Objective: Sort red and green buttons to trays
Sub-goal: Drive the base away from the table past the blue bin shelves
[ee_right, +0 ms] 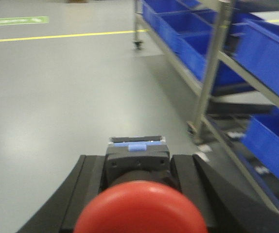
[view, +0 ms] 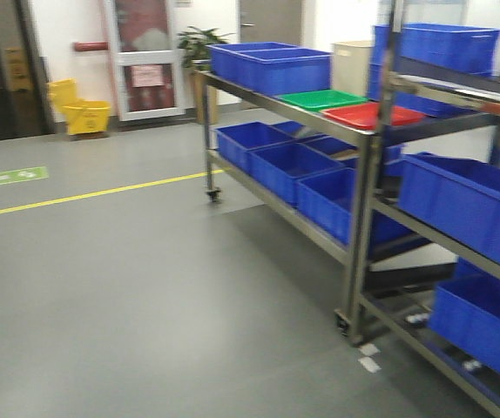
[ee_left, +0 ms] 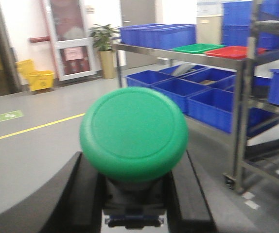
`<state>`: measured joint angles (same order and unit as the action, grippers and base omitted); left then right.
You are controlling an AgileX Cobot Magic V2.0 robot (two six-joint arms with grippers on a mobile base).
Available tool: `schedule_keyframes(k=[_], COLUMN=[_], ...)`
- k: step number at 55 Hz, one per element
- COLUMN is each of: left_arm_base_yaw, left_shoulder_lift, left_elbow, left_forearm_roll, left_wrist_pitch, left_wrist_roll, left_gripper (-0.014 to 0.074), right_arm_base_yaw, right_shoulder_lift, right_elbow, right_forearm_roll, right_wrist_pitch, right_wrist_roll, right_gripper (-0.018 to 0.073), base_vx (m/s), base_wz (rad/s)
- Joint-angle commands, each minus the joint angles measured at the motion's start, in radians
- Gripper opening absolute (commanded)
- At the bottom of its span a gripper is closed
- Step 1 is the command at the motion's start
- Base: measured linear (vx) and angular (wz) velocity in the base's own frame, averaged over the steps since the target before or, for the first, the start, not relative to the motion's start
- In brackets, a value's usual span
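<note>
In the left wrist view my left gripper (ee_left: 134, 196) is shut on a green button (ee_left: 133, 132). Its domed cap faces the camera and its dark body sits between the black fingers (ee_left: 88, 194). My right gripper (ee_right: 137, 167) is shut on a red button (ee_right: 139, 209), whose dark body (ee_right: 137, 162) is pinched between the pads. The green tray (view: 320, 98) and the red tray (view: 372, 114) lie side by side on the top shelf of a steel rack (view: 365, 200). Both also show in the left wrist view, green tray (ee_left: 197, 48) and red tray (ee_left: 234, 52), far ahead to the right.
Deep blue crates (view: 272, 68) fill the rack's shelves and a second rack (view: 468, 200) at right. A cream bin (view: 352, 65) stands behind. A yellow mop bucket (view: 83, 113), a potted plant (view: 199, 43) and a door (view: 145, 57) line the back wall. A yellow line (view: 93, 193) crosses the grey floor.
</note>
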<state>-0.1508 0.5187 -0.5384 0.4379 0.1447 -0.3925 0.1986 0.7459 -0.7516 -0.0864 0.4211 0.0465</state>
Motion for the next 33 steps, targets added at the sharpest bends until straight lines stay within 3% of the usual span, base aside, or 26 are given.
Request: schedule_keyframes(k=[1, 33], left_arm_base_yaw=[-0.005, -0.005], left_shoulder_lift=[0.003, 0.002], left_elbow=[-0.029, -0.029], left_forearm_roll=[0.000, 0.000], left_wrist_pitch=[-0.080, -0.083], left_wrist_roll=[-0.009, -0.009], left_gripper=[0.0003, 0.0003], right_arm_base_yaw=[-0.001, -0.001], right_shoulder_lift=[-0.005, -0.006], right_elbow=[-0.030, -0.030], right_forearm_roll=[-0.003, -0.004], right_wrist_pitch=[-0.092, -0.093], right_wrist_roll=[0.001, 0.001], right_gripper=[-0.0009, -0.0009], base_vx=[0.16, 0.19], base_wz=[0.58, 0.52])
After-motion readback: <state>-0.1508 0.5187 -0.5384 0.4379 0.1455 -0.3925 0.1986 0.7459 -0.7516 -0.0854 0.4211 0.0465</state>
